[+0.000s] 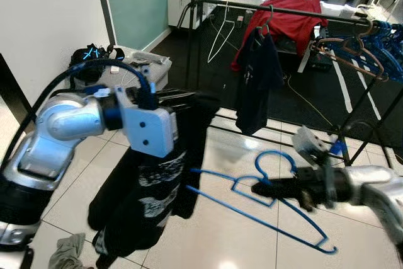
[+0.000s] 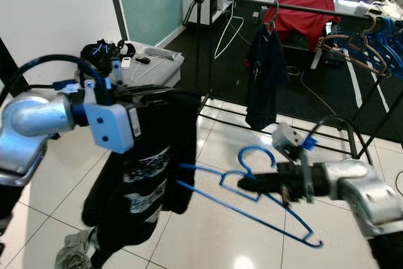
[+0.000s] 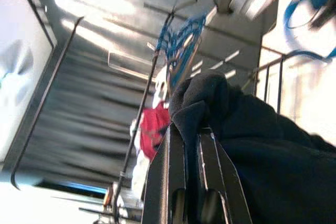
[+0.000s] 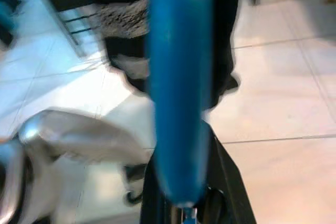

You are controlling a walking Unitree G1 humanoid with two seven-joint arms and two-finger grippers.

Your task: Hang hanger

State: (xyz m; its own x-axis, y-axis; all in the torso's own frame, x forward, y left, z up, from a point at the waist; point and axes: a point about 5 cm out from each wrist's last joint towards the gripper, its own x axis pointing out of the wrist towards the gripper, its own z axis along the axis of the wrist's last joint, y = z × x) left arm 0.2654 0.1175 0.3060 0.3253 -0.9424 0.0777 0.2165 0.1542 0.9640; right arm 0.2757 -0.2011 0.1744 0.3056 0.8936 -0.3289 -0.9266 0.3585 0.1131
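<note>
Glossy pale floor tiles (image 1: 233, 231) spread under you in the left eye view, giving way to dark flooring behind a black metal clothes rack (image 1: 283, 9). On that rack hang a dark navy shirt (image 1: 257, 80), a red garment (image 1: 286, 22), a thin white wire hanger (image 1: 221, 33) and a bunch of blue and brown hangers (image 1: 368, 48) at the far right. Your left gripper (image 1: 182, 97) holds up a black printed shirt (image 1: 148, 187), which droops limp towards the floor. Your right gripper (image 1: 267, 188) is closed on the blue hanger (image 1: 264, 187) just below its hook; the thin frame reaches left, one end tucked into the shirt.

From the right eye view, a crumpled grey cloth (image 2: 74, 250) lies on the tiles beneath the shirt, and a white wall meets a teal one behind your left arm.

Through the left wrist view, your fingers (image 3: 170, 177) pinch a thick fold of the dark fabric.

Along the right wrist view, the smooth blue hanger bar sits clamped between your fingers (image 4: 231, 192), blurred.
</note>
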